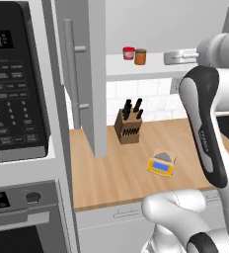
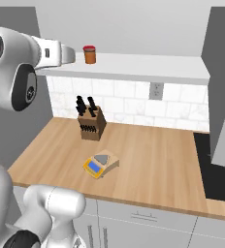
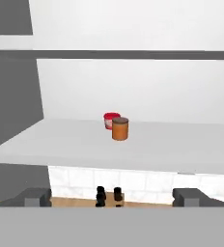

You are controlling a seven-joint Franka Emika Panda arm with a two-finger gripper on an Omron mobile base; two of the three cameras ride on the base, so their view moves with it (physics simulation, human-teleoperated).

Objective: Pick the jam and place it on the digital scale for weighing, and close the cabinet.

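Nearest us in the hand view, the gripper (image 3: 112, 197) has its two fingertips (image 3: 35, 197) spread wide, nothing between them. It is held level and faces the cabinet (image 1: 89, 74) shelf. We count two jars there, set apart, well back from the front edge: one jam (image 3: 120, 129) and one red jar (image 3: 111, 120) behind it. On the counter (image 2: 153, 164) below sit one digital scale (image 2: 99, 164) near the front edge and one knife block (image 2: 91, 124) toward the back. Two cabinet doors stand open.
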